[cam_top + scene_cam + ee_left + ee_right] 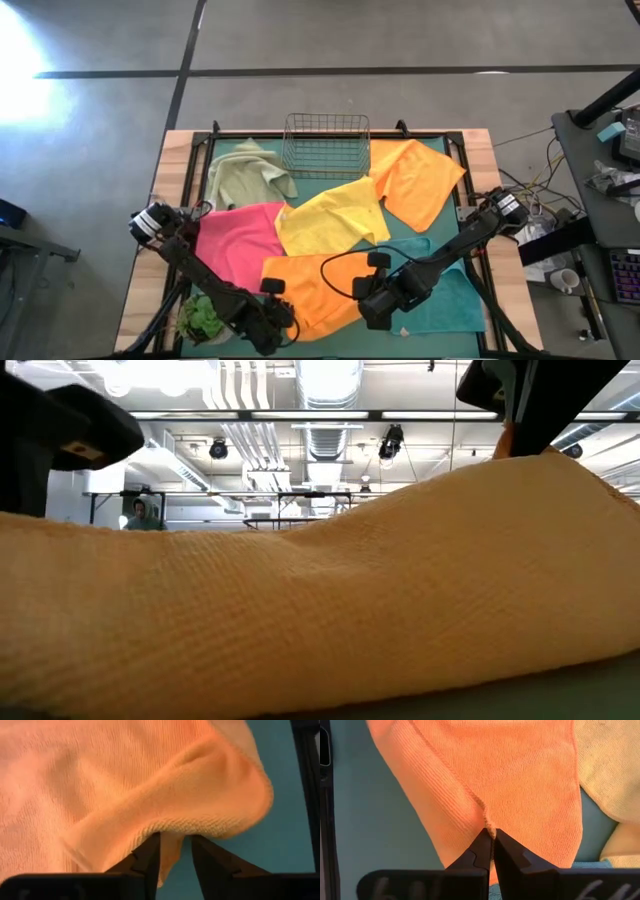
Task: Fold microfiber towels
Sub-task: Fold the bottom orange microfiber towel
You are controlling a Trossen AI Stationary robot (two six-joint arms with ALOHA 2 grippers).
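Near orange towel (pixel 315 290) lies at the front of the dark-green table mat (pixel 445 150), between both grippers, rumpled, its surface humped up in the low view (pixel 330 600). Left gripper (pixel 175 851) sits at its front left corner: fingers slightly apart with a hanging fold of the towel's hemmed edge (pixel 170 820) between them, the cloth bulging over the tips. In the high view this gripper (pixel 275 322) is at the front edge of the table. Right gripper (pixel 490 842) is on the towel's right edge: jaws pressed together, pinching a raised crease of the orange cloth (pixel 485 775) at the tips. From above it (pixel 372 300) sits just where orange meets the teal towel (pixel 455 300).

Teal towel lies flat under and to the right of the orange one. Pink towel (pixel 240 240) is at left, touching the orange one's back edge. Yellow towel (pixel 335 215) is at centre, overlapping the pink. Second orange towel (pixel 415 180) is at back right, its corner reaching the wire basket (pixel 326 145). Sage green towel (pixel 245 175) is bunched at back left, beside the basket.

A small green leafy object (pixel 203 318) sits at the front left, beside the left arm; what it is cannot be told.
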